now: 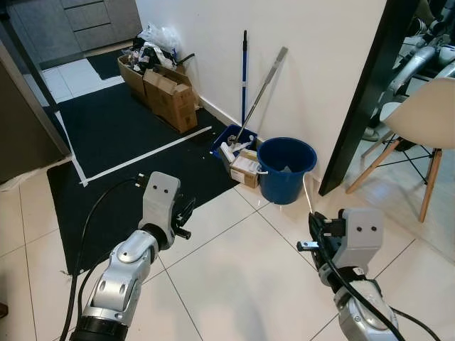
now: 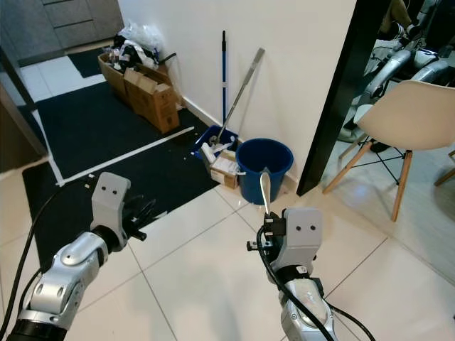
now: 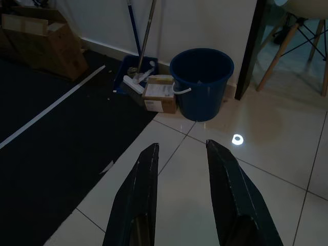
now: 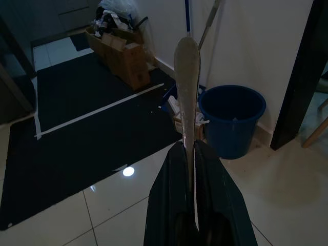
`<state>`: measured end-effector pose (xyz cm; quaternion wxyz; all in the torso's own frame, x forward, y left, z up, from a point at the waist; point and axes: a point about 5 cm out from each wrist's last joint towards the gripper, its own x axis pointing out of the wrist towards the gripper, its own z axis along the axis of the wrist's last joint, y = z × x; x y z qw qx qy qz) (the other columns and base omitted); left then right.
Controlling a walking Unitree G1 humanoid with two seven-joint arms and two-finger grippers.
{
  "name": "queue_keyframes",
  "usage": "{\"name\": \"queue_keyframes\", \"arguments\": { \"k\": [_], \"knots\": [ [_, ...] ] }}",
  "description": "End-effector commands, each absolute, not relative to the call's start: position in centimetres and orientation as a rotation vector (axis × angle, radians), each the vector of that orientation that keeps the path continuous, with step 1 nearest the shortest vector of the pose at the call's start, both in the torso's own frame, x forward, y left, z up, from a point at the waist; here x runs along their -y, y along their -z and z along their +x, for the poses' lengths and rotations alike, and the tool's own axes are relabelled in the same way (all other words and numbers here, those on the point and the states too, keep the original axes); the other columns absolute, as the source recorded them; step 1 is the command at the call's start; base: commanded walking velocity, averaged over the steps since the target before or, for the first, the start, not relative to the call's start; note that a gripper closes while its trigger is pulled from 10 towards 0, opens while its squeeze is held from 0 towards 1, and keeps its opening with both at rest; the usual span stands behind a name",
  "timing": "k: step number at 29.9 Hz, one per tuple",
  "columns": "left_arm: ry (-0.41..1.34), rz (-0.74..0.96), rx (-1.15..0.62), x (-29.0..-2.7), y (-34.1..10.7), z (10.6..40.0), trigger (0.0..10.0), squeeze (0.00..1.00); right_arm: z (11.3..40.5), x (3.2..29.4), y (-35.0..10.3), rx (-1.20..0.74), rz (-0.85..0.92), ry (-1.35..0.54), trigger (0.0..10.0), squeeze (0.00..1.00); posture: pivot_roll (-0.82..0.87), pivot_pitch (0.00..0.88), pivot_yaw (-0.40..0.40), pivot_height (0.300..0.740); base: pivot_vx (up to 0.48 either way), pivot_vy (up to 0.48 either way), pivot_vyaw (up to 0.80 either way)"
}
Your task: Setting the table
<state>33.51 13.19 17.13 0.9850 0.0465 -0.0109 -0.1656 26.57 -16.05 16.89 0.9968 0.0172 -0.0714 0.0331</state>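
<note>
My right gripper point(image 4: 188, 146) is shut on a silver utensil point(image 4: 186, 84), a flat metal handle with a rounded end that points up out of the fingers. In the right eye view the same utensil point(image 2: 264, 190) rises above the right gripper point(image 2: 264, 229), held over the white floor tiles. My left gripper point(image 3: 180, 147) is open with nothing between its fingers and hovers high over the tiles beside the black mat point(image 1: 121, 138). No table or other tableware is in view.
A blue bucket point(image 1: 286, 169) stands against the white wall with a small carton point(image 1: 245, 170), a blue tray point(image 1: 229, 140) and two long mop handles point(image 1: 244, 71). Cardboard boxes point(image 1: 170, 96) line the wall further back. A black door frame point(image 1: 362, 99) and a pale chair point(image 1: 421, 117) are at the right.
</note>
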Motion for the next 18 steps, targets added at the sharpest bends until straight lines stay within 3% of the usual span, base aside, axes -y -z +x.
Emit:
{"name": "queue_keyframes", "arguments": {
  "k": [1, 18],
  "knots": [
    [0.323, 0.098, -0.001, -13.54, -16.47, 33.49, 10.0, 0.0, 26.32, 16.01, -16.77, 0.134, 0.027, -0.061, 10.0, 0.0, -0.15, 0.147, 0.172, 0.74, 0.0, 0.0, 0.0],
    [0.324, 0.102, -0.002, -13.63, -16.5, 33.51, 10.0, 0.0, 26.27, 15.9, -16.65, 0.131, 0.03, -0.059, 10.0, 0.0, -0.15, 0.149, 0.175, 0.74, 0.0, 0.0, 0.0]
  ]
}}
